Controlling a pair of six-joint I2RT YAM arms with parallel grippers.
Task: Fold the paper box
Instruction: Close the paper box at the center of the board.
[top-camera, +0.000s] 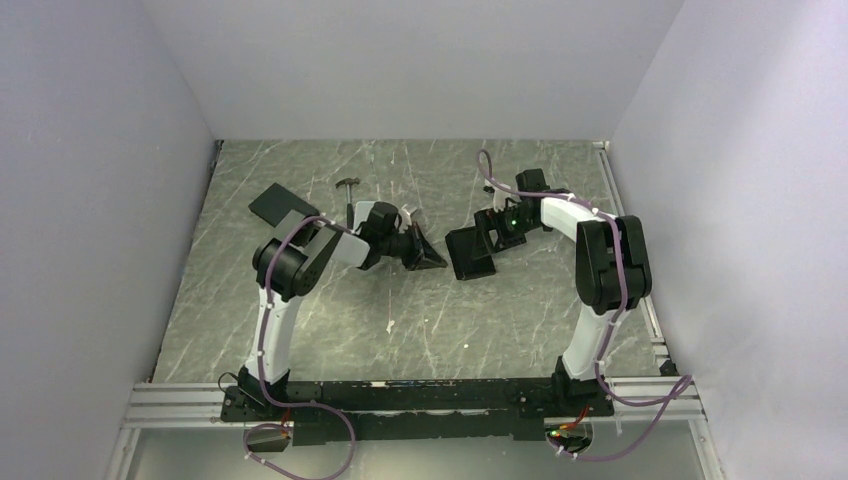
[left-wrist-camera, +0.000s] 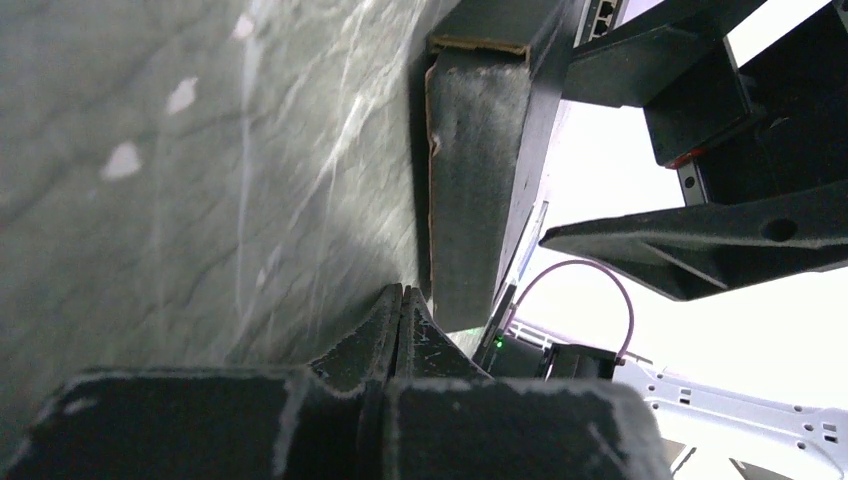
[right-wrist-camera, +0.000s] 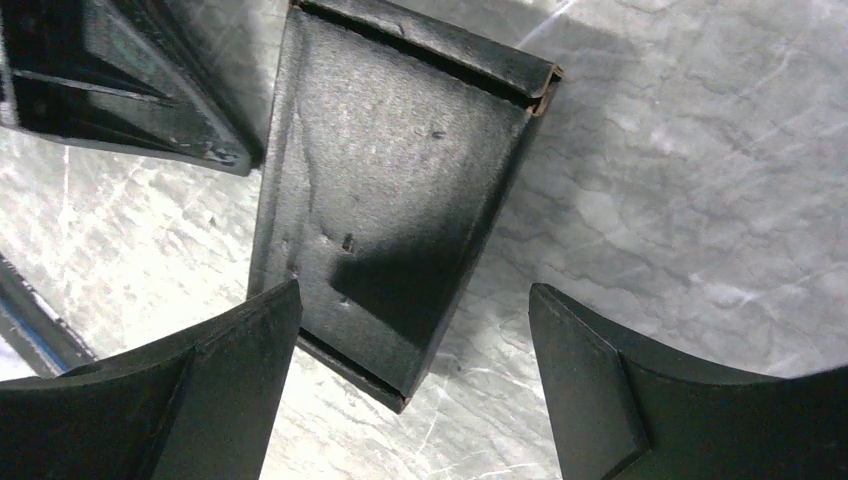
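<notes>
On worktop (top-camera: 330, 330) centre, paper box (top-camera: 470, 252) lies flat, looks folded. Right tool (right-wrist-camera: 412, 300) above it, jaws wide, empty; left tool (left-wrist-camera: 400, 322) closed on nothing, just beside box edge. Best: check tabs seated, avoid snagging flaps.

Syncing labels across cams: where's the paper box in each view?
Top external: paper box at centre, right of the left hand.
Left wrist: upper centre, just beyond the left hand's tips.
Right wrist: centre, above the open right hand.
Shared landmark: shut left hand, upper left in right wrist.
</notes>
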